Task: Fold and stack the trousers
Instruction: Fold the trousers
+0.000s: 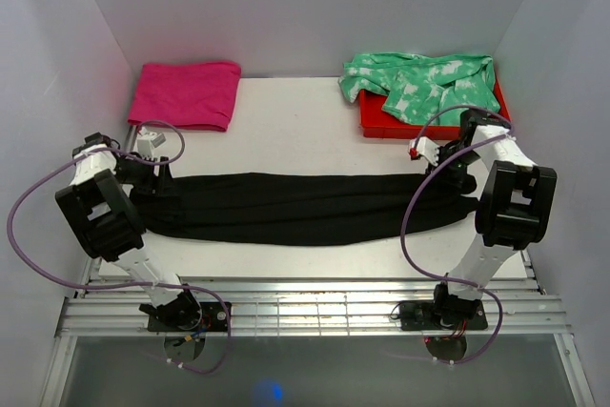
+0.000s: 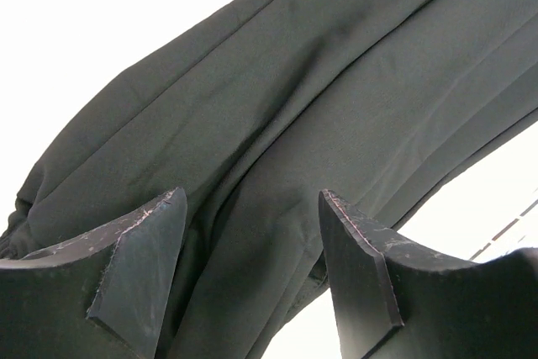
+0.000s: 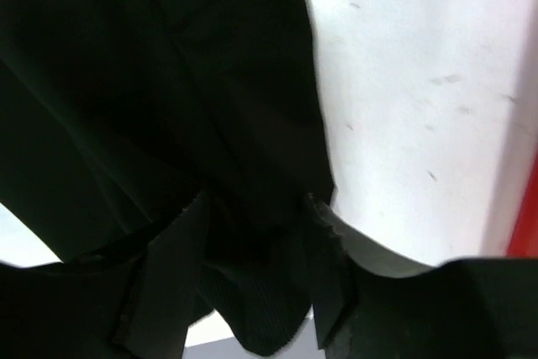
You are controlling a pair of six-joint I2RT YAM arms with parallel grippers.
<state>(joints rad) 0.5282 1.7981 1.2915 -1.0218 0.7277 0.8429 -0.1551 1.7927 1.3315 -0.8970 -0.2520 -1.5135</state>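
The black trousers (image 1: 295,207) lie stretched out flat, left to right, across the white table. My left gripper (image 1: 157,176) is over their left end. In the left wrist view it (image 2: 252,199) is open, its fingers (image 2: 139,266) straddling the dark fabric (image 2: 336,81) without pinching it. My right gripper (image 1: 450,176) is at the trousers' right end. In the right wrist view it (image 3: 256,208) is closing on a bunched ribbed band of the trousers (image 3: 261,300), which bulges between its fingers.
A folded magenta-pink cloth (image 1: 186,94) lies at the back left. A red tray (image 1: 381,123) at the back right holds a green-and-white tie-dye garment (image 1: 419,78); the tray's edge shows in the right wrist view (image 3: 525,124). Grey walls enclose the table.
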